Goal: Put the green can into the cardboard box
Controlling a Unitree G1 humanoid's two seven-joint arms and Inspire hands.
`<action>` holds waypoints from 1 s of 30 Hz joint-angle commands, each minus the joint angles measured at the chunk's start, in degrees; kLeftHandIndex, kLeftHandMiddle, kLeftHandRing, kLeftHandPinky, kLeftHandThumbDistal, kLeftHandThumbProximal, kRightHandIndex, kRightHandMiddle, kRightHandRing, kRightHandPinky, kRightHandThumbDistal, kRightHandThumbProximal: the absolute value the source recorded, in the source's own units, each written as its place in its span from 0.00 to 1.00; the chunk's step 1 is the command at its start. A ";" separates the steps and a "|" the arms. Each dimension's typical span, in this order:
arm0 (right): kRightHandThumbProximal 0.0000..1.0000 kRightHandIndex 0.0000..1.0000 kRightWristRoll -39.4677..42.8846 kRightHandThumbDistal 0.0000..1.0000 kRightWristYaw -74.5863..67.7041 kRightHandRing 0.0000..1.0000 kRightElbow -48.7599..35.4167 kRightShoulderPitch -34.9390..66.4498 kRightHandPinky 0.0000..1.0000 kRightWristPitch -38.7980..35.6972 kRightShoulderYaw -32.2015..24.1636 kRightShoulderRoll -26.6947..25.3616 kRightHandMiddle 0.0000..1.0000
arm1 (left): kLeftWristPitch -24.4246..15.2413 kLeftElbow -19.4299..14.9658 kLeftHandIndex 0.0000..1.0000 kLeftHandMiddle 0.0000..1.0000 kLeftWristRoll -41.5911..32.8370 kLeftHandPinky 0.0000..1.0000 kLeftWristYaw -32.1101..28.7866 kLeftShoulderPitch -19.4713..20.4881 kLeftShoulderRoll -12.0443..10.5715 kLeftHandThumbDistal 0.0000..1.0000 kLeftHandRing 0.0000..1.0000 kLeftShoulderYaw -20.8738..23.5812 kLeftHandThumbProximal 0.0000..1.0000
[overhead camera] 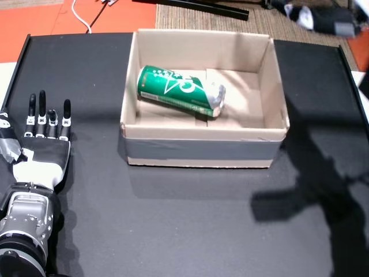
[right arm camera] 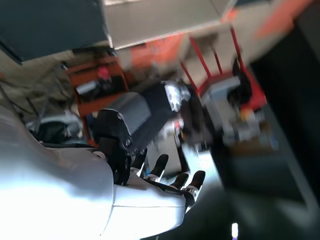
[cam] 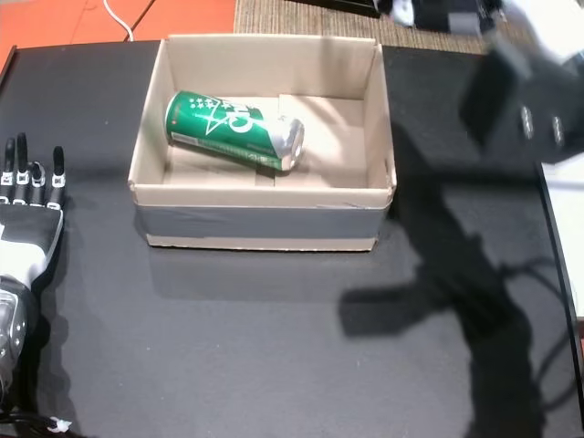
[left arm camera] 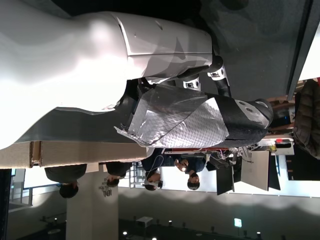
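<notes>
The green can [overhead camera: 180, 91] [cam: 234, 130] lies on its side inside the cardboard box [overhead camera: 202, 134] [cam: 260, 193], toward the box's left half, its silver top pointing right. My left hand [overhead camera: 43, 135] [cam: 27, 214] is held just above the black table well left of the box, open, fingers straight and apart, holding nothing. The left wrist view shows that hand [left arm camera: 200, 115] from beside, also bare. My right hand [right arm camera: 150, 185] is open in the right wrist view, fingers apart in the air. In a head view it is a blurred dark shape [cam: 525, 96] raised at the upper right, away from the box.
The black table [overhead camera: 173, 219] stretches around the box, with raised edges at left and right. The raised right arm throws a shadow [overhead camera: 311, 190] on its right side. A white cable [overhead camera: 81, 17] lies on the orange floor behind. People [left arm camera: 150, 175] stand far off.
</notes>
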 commanded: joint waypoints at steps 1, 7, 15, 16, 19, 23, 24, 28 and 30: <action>0.13 0.70 3.72 0.79 -1.25 0.91 -6.08 7.83 0.95 -0.34 -2.20 2.57 0.84 | 0.65 1.17 0.47 0.23 0.22 0.77 0.76 2.58 0.21 0.65 0.50 -0.10 0.81; 0.22 0.74 6.79 0.86 -3.59 0.92 -11.34 23.04 1.00 -4.08 -3.06 8.74 0.86 | 0.27 1.18 0.44 0.23 0.55 0.74 0.77 2.86 0.07 0.67 0.46 -0.35 0.80; 0.29 0.75 9.99 0.85 -2.48 0.93 -4.30 36.87 1.00 -14.92 -1.63 12.91 0.86 | 0.60 1.12 0.46 0.23 0.17 0.72 0.78 2.77 0.30 0.67 0.45 -0.06 0.78; 0.29 0.74 9.68 0.87 -2.61 0.93 -3.65 38.20 1.00 -15.80 -1.82 13.03 0.86 | 0.60 1.12 0.46 0.23 0.22 0.73 0.79 2.74 0.38 0.67 0.46 -0.10 0.80; 0.18 0.71 8.85 0.88 -3.87 0.92 -0.47 41.22 1.00 -20.03 -2.38 13.93 0.84 | 0.63 1.12 0.47 0.23 0.36 0.72 1.06 2.69 0.63 0.65 0.45 -0.21 0.82; 0.16 0.69 3.58 0.92 -9.19 0.92 8.26 42.40 1.00 -29.24 -3.33 15.79 0.83 | 1.30 1.19 0.46 0.23 0.13 0.71 -0.21 3.06 1.10 0.68 0.44 0.02 0.77; 0.23 0.69 1.45 0.97 -11.71 0.91 11.05 42.21 1.00 -31.27 -3.66 16.85 0.83 | 1.15 1.18 0.46 0.23 0.28 0.68 0.11 2.95 1.14 0.66 0.44 -0.09 0.79; 0.23 0.67 -7.62 0.90 -21.84 0.88 18.16 41.81 1.00 -36.08 -4.88 19.68 0.81 | 0.86 1.10 0.48 0.24 0.56 0.72 0.56 2.64 1.40 0.64 0.45 -0.39 0.82; 0.23 0.68 -12.58 0.92 -27.63 0.88 20.39 41.75 1.00 -37.01 -5.07 20.09 0.81 | 0.95 1.12 0.48 0.25 0.56 0.74 0.14 2.78 1.55 0.63 0.46 -0.40 0.83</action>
